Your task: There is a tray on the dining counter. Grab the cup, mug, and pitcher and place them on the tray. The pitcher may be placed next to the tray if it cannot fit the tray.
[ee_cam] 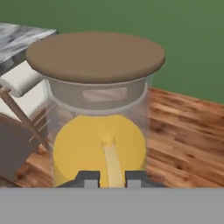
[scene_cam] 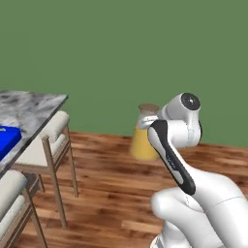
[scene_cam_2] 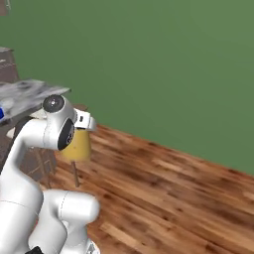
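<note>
We hold the pitcher (scene_cam: 143, 136) up in the air above the wooden floor (scene_cam_2: 168, 188), its brown lid (ee_cam: 95, 54) upright and its yellow contents low in the glass. Our gripper (ee_cam: 111, 178) is clenched on it, the 2 fingertips (ee_cam: 89, 178) on either side of its handle. To the left stands the dining counter (scene_cam: 26, 112), well apart from the pitcher, with the blue tray (scene_cam: 7, 139) resting on it. 2 stools (scene_cam: 47, 143) sit under the counter's edge. A green wall (scene_cam: 126, 53) lies behind.
</note>
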